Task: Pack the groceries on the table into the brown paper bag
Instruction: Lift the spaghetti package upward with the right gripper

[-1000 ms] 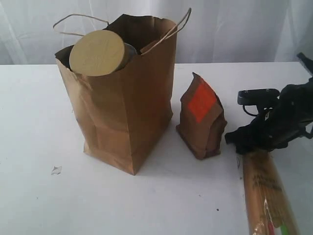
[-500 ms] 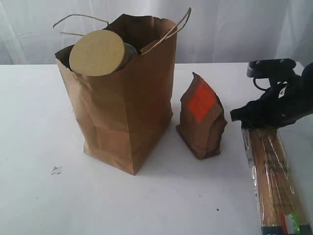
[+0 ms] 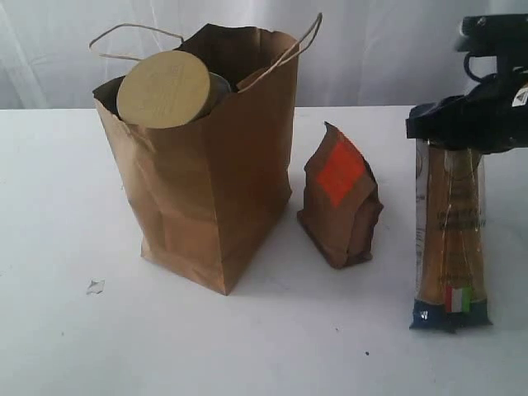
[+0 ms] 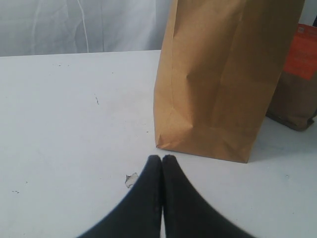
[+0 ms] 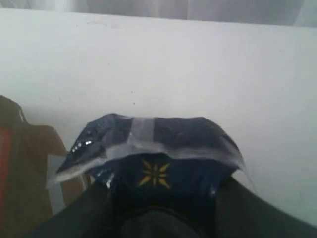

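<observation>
Now the long clear-wrapped spaghetti pack (image 3: 450, 239), flat on the white tabletop (image 3: 247, 346) a second ago, hangs upright from the right end effector (image 3: 452, 124) clamped on its top end. The left end effector (image 4: 162, 166) sits pinched shut, empty. Farther back, the brown orange-red-labelled pouch (image 3: 340, 198) stands beside the tall brown kraft paper bag (image 3: 206, 190); a carry to its open mouth looks next.
</observation>
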Available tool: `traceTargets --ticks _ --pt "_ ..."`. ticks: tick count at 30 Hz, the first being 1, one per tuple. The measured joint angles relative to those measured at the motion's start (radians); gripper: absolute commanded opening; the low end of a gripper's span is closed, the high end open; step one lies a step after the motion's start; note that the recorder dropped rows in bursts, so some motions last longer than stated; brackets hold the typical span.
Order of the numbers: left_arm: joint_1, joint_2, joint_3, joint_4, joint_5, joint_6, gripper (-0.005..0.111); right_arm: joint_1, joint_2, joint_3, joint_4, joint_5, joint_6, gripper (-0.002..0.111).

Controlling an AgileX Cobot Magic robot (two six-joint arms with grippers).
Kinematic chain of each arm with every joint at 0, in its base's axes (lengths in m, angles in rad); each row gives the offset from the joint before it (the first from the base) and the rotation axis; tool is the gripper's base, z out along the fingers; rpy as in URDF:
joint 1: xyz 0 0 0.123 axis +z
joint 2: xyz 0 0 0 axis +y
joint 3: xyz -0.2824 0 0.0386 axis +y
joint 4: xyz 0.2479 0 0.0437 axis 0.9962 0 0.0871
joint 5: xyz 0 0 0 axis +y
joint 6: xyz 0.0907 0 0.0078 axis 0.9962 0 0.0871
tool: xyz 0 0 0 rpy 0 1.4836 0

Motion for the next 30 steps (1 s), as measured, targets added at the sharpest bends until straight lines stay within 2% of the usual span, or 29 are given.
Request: traceTargets --ticks 3,12,30 --pt "0.0 0.0 0.0 0.0 0.0 0.0 0.0 0.0 -0.034 -0.007 0.0 -0.018 0.0 0.0" --pt "0.0 0.0 0.0 0.0 0.0 0.0 0.0 0.012 -0.073 -0.173 0.0 -0.01 -0.009 0.0" --pt "0.0 0.0 0.0 0.0 0.0 0.0 0.0 0.188 -0.075 -0.569 -0.004 0.004 -0.144 0.0"
